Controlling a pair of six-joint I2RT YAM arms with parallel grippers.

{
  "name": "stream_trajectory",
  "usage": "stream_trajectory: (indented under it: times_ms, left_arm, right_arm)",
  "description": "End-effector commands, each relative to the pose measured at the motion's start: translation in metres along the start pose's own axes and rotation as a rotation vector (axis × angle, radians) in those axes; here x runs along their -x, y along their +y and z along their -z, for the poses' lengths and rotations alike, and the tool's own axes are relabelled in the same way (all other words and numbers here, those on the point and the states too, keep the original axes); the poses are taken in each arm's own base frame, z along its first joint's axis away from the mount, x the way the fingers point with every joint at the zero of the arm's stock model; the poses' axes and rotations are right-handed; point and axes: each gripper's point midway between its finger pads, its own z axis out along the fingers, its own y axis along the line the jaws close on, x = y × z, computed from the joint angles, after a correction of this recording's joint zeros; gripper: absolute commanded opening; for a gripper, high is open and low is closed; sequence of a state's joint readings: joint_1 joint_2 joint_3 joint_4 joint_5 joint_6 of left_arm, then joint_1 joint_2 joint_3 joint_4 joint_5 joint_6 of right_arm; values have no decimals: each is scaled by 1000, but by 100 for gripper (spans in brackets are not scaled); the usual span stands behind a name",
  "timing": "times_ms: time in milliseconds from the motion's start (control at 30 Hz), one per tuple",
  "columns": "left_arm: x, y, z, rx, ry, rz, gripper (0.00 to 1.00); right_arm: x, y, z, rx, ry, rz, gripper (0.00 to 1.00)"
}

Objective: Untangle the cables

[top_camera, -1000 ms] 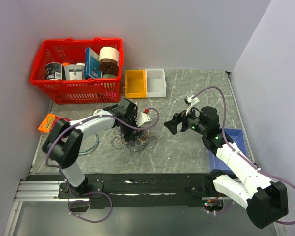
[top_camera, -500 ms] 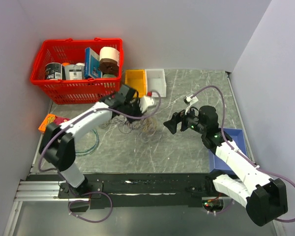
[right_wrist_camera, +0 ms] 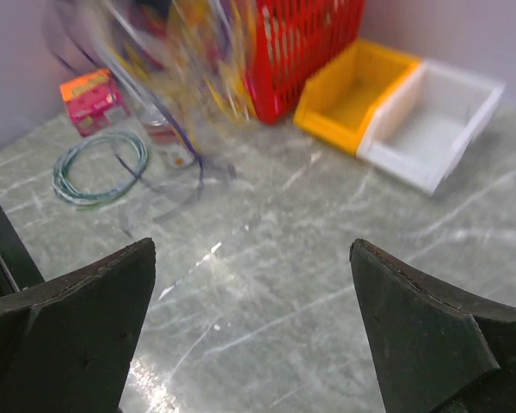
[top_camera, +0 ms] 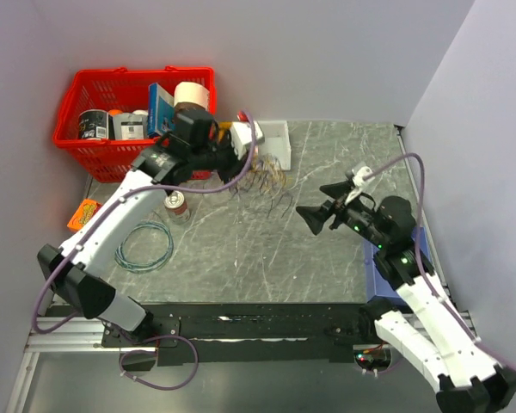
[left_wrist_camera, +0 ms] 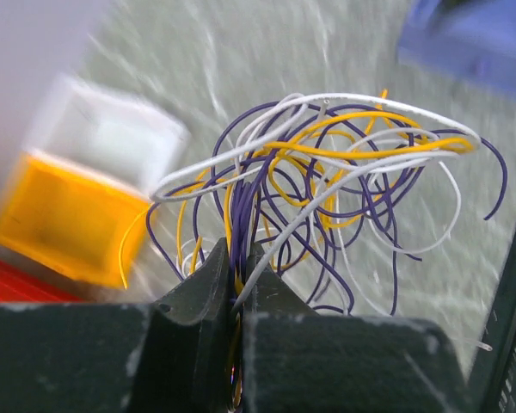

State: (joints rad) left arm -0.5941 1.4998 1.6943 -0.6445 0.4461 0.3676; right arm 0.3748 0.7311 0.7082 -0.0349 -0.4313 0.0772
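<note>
Cables (left_wrist_camera: pixel 327 172) look light, floppy, snag-prone; L hand (left_wrist_camera: pixel 236 268) clamped on them, R hand (right_wrist_camera: pixel 251 267) spread apart. Should pinch one outer loop.

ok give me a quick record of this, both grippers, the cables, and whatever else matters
left gripper: shut on the cables, held up near the bins
right gripper: open, empty, over bare table
cables: one tangled bunch, purple, yellow and white, hanging from the left gripper
green hoop: flat on the table, apart from the bunch
bins: yellow bin and white bin, side by side
</note>
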Motion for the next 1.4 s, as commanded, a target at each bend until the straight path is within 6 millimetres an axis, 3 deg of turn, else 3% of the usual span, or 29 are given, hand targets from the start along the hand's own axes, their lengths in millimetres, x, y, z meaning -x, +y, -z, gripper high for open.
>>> stream_trajectory:
  times_ms: [0,100,167,333,400,467,500,733,1167,1267,1367]
  left_arm:
    - [-65,-8,-24,-21,137,72,1]
    - [-85,-21,-29,-71,181,57,1]
    - [-92,-31,-31,-110,198,33,1]
    - [-95,-50,-27,-190,204,22,1]
    - [-96,-54,-24,-205,202,29,1]
    - [-98,-59,-24,-222,200,37,1]
    - [-98,-59,-23,-223,199,40,1]
    - [-98,-61,-23,-231,195,44,1]
    - [-95,-64,-20,-242,187,39,1]
    - [-93,-62,-19,-231,179,38,1]
    - [-90,-62,-17,-224,169,36,1]
  right_arm:
    - [39,22,21,83,-101,146,100]
    - [53,30,16,135,-99,147,93]
    - [64,35,8,178,-92,135,81]
    - [50,27,-39,235,10,-22,64]
    - [39,30,-53,287,63,-70,62]
    - [47,36,-61,346,48,-93,60]
    - [39,38,-67,378,71,-118,59]
    - [31,45,-79,449,85,-191,57]
    - [9,41,-103,422,162,-223,49]
    - [3,45,-107,438,195,-222,42]
    - [-6,48,-109,444,242,-219,24]
